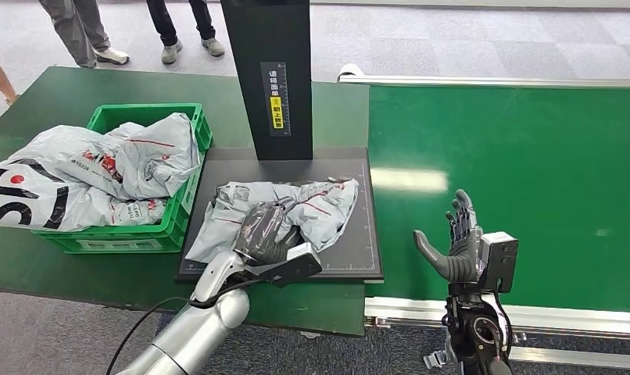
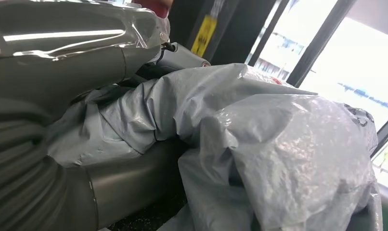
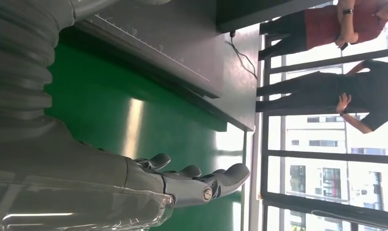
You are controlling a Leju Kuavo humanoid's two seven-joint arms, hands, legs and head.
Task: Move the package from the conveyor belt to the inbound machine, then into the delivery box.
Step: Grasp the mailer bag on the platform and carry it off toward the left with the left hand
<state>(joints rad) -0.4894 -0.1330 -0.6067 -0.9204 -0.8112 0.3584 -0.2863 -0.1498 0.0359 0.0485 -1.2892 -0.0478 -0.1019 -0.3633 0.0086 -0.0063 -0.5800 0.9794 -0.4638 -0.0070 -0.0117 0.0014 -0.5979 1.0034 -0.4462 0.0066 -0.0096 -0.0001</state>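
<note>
Green conveyor belt (image 1: 515,148), left hand (image 1: 266,232) fingers gripping grey package (image 1: 320,205), right hand (image 1: 456,246) fingers apart

You can see a narrow black label (image 1: 274,94) running down the front of the inbound machine's black upright column (image 1: 266,47). It carries white Chinese characters set vertically, too small to make out, and a yellow patch with dark marks near its lower end that you can't read either. In the left wrist view a yellow patch shows on a dark post, blurred.

On the far-left bag (image 1: 19,195) hanging over the green delivery box (image 1: 188,125) you get large black letter strokes and a red dot, cut off and not legible as a word. The grey package (image 1: 320,205) on the scanner plate and the other bags show small red and black printing, unreadable.
</note>
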